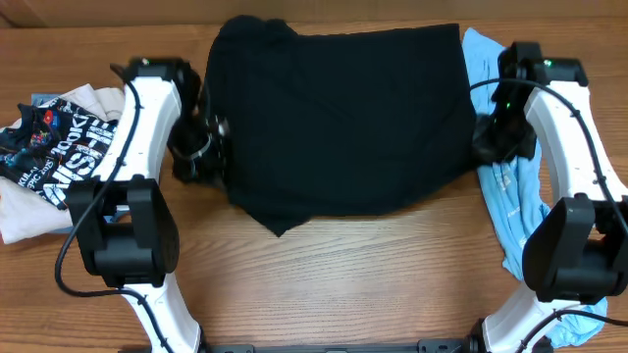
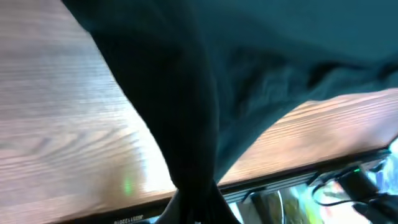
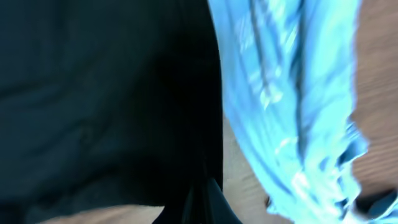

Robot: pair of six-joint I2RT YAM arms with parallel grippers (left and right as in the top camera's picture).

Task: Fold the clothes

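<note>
A black garment (image 1: 343, 118) lies spread across the middle of the wooden table (image 1: 353, 279). My left gripper (image 1: 209, 149) is at its left edge. In the left wrist view the black cloth (image 2: 186, 93) bunches into the jaws (image 2: 198, 211), which are shut on it. My right gripper (image 1: 483, 137) is at the garment's right edge. In the right wrist view the black cloth (image 3: 93, 93) runs down into the jaws (image 3: 208, 205), which look shut on its edge.
A light blue garment (image 1: 515, 196) lies along the right side under the right arm, also in the right wrist view (image 3: 292, 93). A black-and-white printed garment on a beige one (image 1: 49, 147) is heaped at the left. The table's near edge shows in the left wrist view (image 2: 280, 177).
</note>
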